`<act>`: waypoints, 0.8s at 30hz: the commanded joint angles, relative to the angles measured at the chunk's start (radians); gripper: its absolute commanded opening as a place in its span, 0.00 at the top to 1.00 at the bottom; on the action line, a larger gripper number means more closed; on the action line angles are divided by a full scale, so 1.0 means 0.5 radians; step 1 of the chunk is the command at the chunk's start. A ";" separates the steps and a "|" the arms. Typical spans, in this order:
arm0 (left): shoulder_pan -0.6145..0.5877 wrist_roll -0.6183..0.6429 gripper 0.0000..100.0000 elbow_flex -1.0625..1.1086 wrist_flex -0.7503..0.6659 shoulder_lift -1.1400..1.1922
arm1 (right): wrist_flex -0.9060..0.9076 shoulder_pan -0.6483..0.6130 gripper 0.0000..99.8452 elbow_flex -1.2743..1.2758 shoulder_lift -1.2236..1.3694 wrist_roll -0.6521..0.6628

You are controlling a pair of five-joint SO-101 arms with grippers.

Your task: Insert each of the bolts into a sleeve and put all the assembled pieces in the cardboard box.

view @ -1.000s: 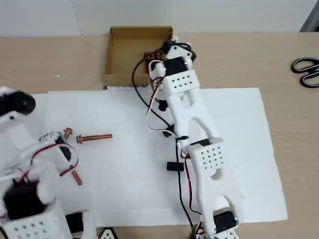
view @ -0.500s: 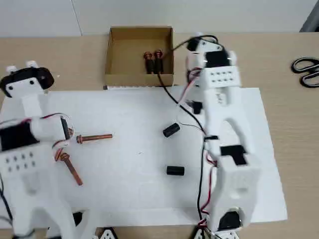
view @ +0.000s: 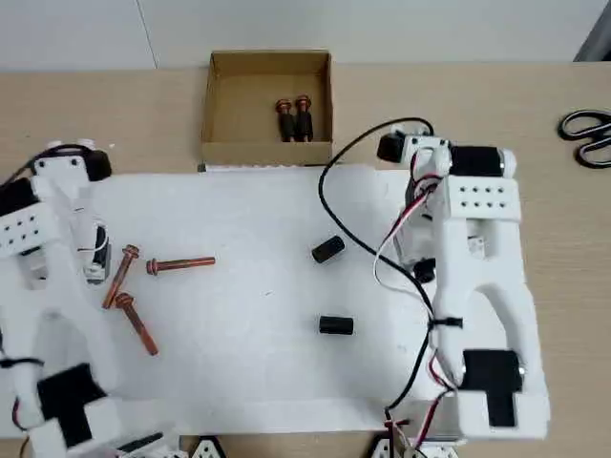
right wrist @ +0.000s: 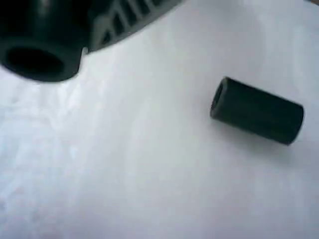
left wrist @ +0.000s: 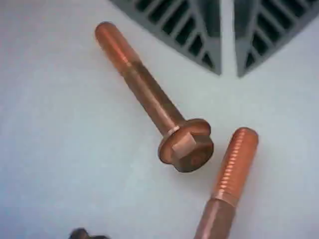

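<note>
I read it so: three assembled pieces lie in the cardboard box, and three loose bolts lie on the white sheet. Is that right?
Not quite. The high view shows two assembled pieces in the cardboard box, not three. The three loose bolts on the white sheet are as you say.

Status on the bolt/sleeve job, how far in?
Done: two assembled pieces lie in the cardboard box. In hand: the left gripper, empty, hangs above the loose bolts. Left: all three bolts and at least two sleeves on the white sheet, not yet joined or boxed.
</note>
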 commanded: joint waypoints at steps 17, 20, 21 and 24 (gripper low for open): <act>-0.003 -0.430 0.90 -0.226 -0.150 0.282 | -0.192 0.020 1.00 0.586 -0.431 0.025; 0.031 -0.430 0.90 -0.229 -0.230 0.353 | -0.229 0.020 1.00 0.611 -0.431 0.025; 0.052 -0.433 0.90 -0.229 -0.236 0.368 | -0.232 0.020 1.00 0.611 -0.431 0.025; 0.147 -0.430 0.90 -0.229 -0.276 0.411 | -0.229 0.020 1.00 0.611 -0.434 0.025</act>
